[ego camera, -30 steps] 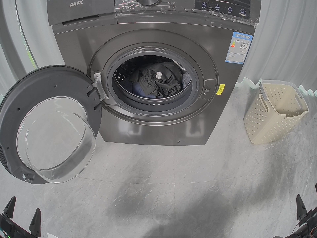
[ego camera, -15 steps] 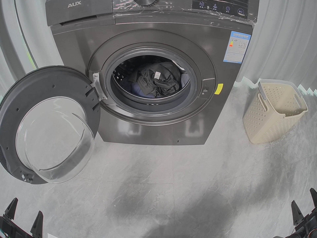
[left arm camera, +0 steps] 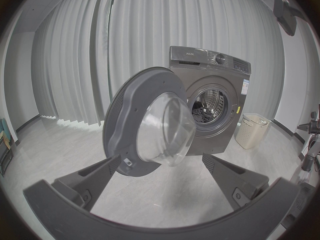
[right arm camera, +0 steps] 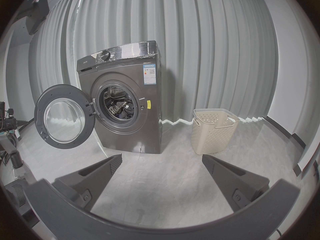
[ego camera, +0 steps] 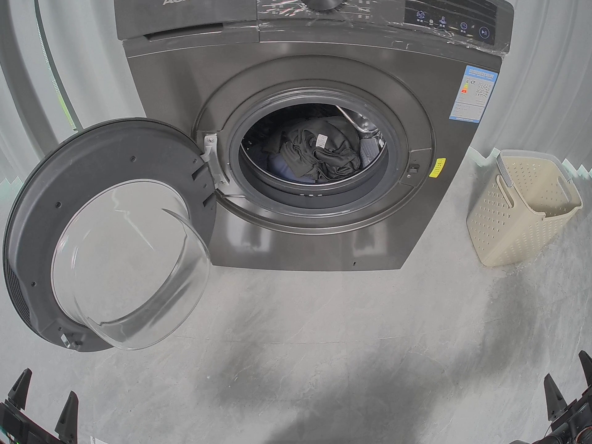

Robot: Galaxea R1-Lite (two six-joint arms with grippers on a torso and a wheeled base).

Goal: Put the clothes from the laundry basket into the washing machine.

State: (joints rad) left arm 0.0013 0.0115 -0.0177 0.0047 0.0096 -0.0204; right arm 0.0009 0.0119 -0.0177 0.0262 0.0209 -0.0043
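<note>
Clothes (ego camera: 317, 152) (dark grey garments, one bearing a small white tag (ego camera: 321, 140)) lie bunched inside the washing machine (ego camera: 185, 81), which takes up the upper middle of the head view. Its round door (ego camera: 111, 155) stands swung wide open toward the left of that frame, with the clear glass bowl (ego camera: 123, 266) bulging toward the camera. The laundry basket (ego camera: 493, 229), cream and perforated, stands on the grey floor (ego camera: 320, 328) at the right of the frame, near the machine's side but apart from it. A pale pleated curtain (ego camera: 542, 63) hangs behind both. The head view looks down onto the heap and picks out a bluish piece (ego camera: 280, 168) under the grey ones. The left wrist view looks past the door's edge and catches the ribbed metal drum wall (left arm camera: 215, 99) above the heap. The right wrist view, from farther off, gives the machine's side panel (right arm camera: 159, 100) and the basket standing upright with its rim and handles (what lies at its bottom I cannot tell). The left gripper (left arm camera: 161, 160) sits low at the lower left corner of the head view, its fingers (left arm camera: 100, 170) spread wide with nothing between them. The right gripper (right arm camera: 161, 160), at the lower right corner, is likewise spread and holds nothing.
</note>
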